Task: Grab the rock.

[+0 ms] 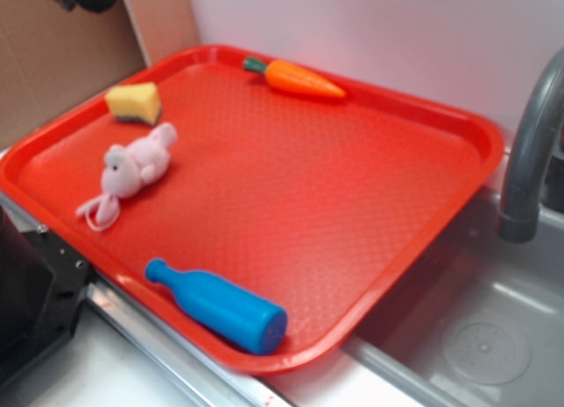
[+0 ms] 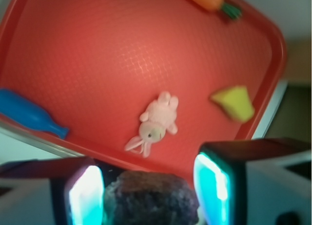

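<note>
Rock [image 2: 151, 198] between claw [image 2: 148, 193] fingers [image 2: 85, 196]

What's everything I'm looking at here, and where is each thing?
Tray: one, red, beside the sink.
Carrot: one, orange with green top, far edge of tray.
Sponge: one, yellow, far left corner of tray.
Bunny: one, pink plush, left side of tray.
Bottle: one, blue, lying at near edge of tray.
Sink: one, grey metal, right of tray.
Tap: one, dark grey, over the sink.
Rock: one, dark brown-grey, between the hand's fingers.
Hand: one, black with glowing blue-green pads, above the tray's edge.
</note>
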{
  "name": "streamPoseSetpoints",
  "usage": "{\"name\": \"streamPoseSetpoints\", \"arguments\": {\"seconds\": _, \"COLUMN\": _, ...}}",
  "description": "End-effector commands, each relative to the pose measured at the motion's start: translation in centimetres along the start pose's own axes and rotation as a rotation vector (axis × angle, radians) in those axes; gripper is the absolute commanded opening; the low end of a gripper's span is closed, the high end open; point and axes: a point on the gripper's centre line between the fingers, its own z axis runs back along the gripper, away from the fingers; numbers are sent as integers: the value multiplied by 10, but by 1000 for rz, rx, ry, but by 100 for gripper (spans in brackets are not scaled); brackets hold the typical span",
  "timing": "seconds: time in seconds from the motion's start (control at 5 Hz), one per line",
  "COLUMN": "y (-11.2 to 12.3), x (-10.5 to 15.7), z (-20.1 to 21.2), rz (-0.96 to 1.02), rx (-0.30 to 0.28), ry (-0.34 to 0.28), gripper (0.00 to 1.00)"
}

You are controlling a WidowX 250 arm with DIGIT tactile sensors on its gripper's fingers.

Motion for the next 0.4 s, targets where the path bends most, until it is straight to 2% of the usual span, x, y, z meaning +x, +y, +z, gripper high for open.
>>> {"name": "streamPoseSetpoints", "arguments": {"seconds": 0.0, "y": -45, "x": -25, "z": 39, "rz": 507, "rx": -10, "ry": -68, "gripper": 0}}
{"name": "streamPoseSetpoints", "arguments": {"seconds": 0.2, "y": -51, "x": -7, "z": 34, "rz": 753, "rx": -68, "ry": -63, "gripper": 0}}
